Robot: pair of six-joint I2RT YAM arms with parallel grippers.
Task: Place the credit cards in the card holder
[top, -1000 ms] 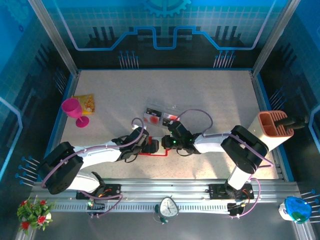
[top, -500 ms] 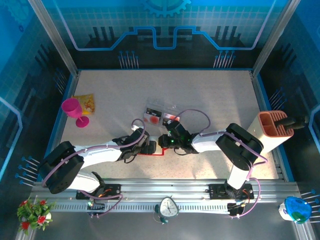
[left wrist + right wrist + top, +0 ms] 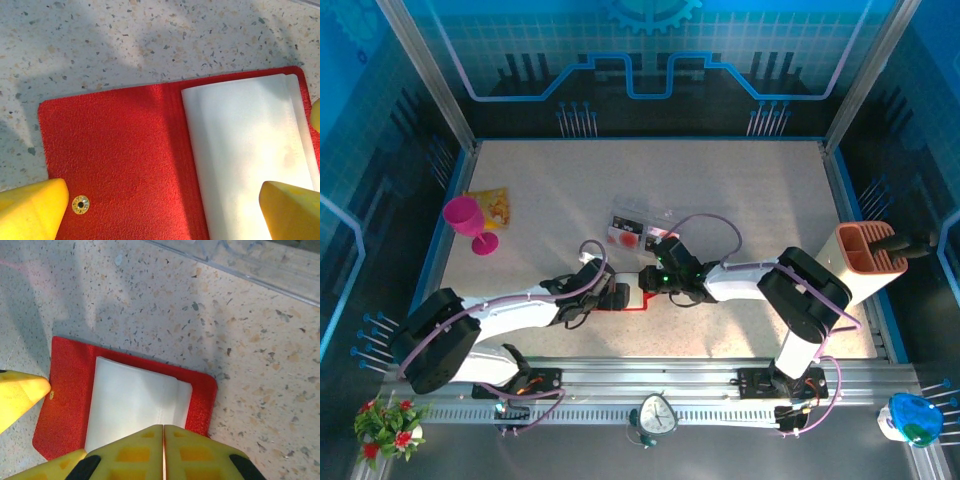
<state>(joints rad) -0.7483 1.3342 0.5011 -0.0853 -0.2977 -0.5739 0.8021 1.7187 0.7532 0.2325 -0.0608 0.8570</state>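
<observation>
Now the right gripper (image 3: 163,434), pressed together, has edged over the card holder (image 3: 125,150) under the spread left gripper (image 3: 165,206); 2 credit cards (image 3: 626,233) wait beyond.

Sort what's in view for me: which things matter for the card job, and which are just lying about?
Job: red wallet, lying open; a card and a second card beyond it.
Lying about: pink goblet, yellow packet, orange rack.
</observation>
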